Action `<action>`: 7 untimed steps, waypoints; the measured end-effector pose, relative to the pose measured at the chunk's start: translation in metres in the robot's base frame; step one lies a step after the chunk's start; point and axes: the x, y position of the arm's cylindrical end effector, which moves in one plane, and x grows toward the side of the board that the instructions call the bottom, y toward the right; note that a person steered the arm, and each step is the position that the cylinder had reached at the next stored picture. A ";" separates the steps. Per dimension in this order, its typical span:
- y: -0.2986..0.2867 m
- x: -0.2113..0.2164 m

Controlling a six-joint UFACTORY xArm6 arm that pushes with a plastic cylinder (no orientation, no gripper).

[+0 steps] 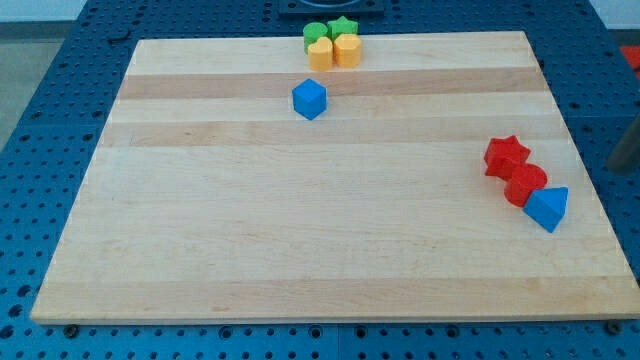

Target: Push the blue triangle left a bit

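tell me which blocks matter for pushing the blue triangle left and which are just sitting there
In the job:
blue triangle, near the view's right edge
red block, touching the triangle's upper left, in the push path

Just lying about:
red star
blue cube
green, yellow blocks cluster at the view's top

My tip cannot be clearly made out.

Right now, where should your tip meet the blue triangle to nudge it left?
I have no pincer, only a rod, and my tip shows blurred at the view's right edge. I'd press the blue triangle on its right-hand face, coming from the view's right. The red block touches its upper left, so it will probably be pushed too.
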 end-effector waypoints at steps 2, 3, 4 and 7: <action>-0.101 0.075; -0.165 0.088; -0.145 0.094; -0.071 0.081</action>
